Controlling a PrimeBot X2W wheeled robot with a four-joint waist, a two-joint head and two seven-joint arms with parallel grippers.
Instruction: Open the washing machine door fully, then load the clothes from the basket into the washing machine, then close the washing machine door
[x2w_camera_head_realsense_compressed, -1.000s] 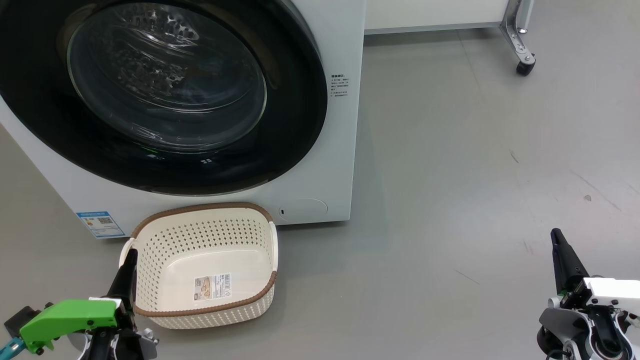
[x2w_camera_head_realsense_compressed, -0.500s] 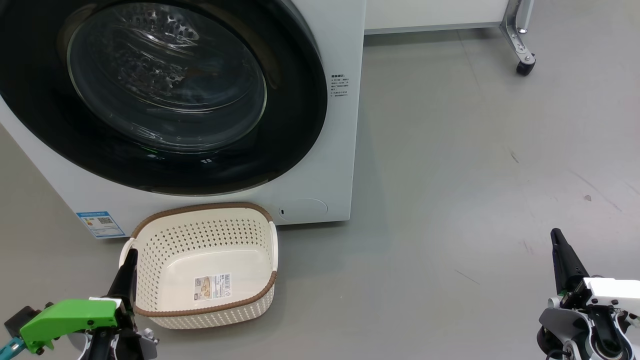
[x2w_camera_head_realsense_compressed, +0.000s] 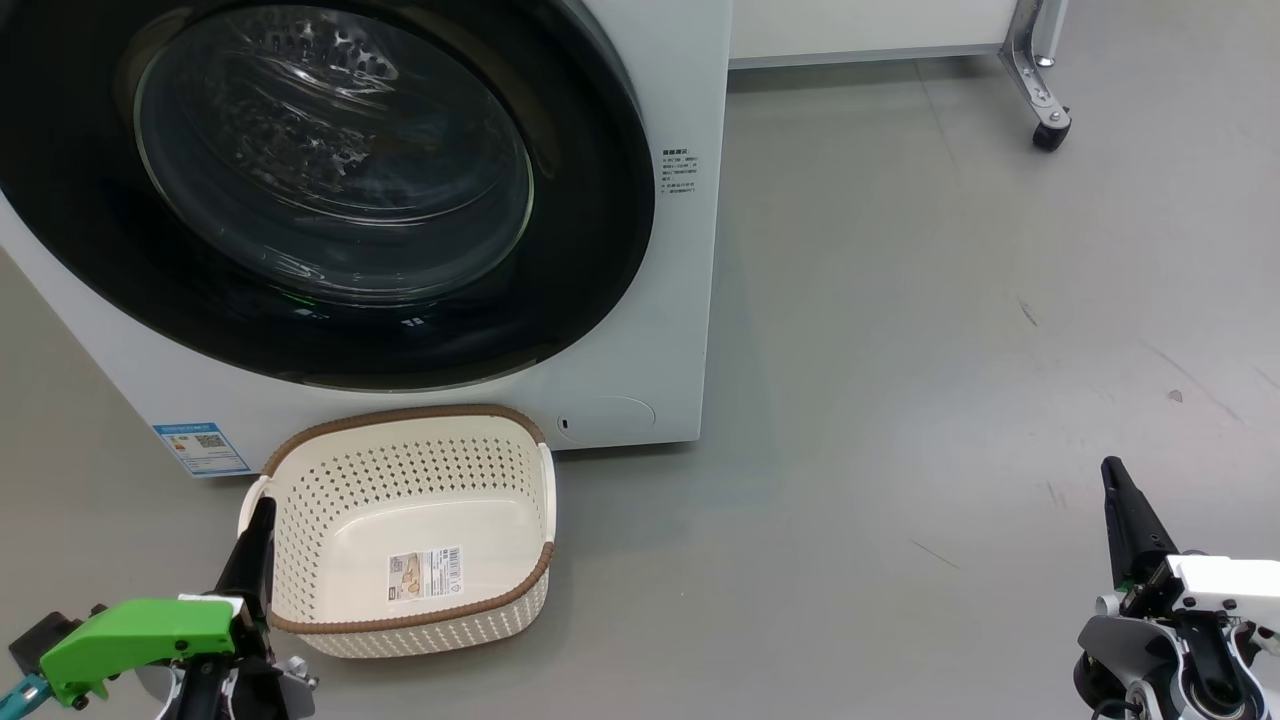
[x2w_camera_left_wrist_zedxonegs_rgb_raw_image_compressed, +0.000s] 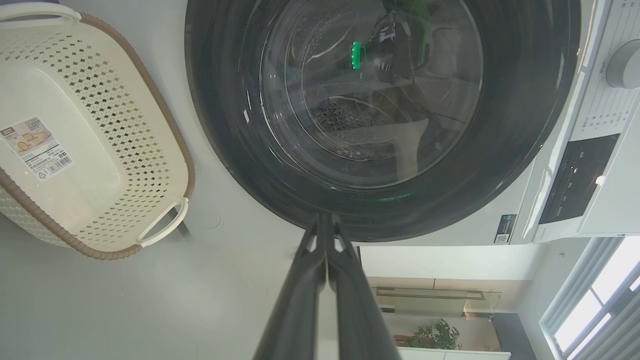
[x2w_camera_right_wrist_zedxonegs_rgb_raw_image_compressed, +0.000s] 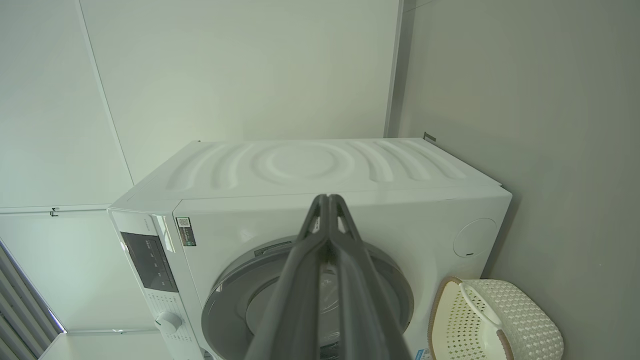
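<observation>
Lying lengthwise along washing machine (x2w_camera_head_realsense_compressed: 640, 350), basket (x2w_camera_head_realsense_compressed: 430, 628) mouth up, left tool (x2w_camera_head_realsense_compressed: 264, 510), right tool (x2w_camera_head_realsense_compressed: 1112, 472) closed

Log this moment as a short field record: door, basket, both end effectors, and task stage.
washing machine door: closed against the washing machine
basket: empty, on the floor in front of the machine
left end effector: shut, holding nothing, by the basket's left rim
right end effector: shut, holding nothing, over the floor, well right of the machine
task stage: apparently loaded and closed; drum contents unclear through the glass
</observation>
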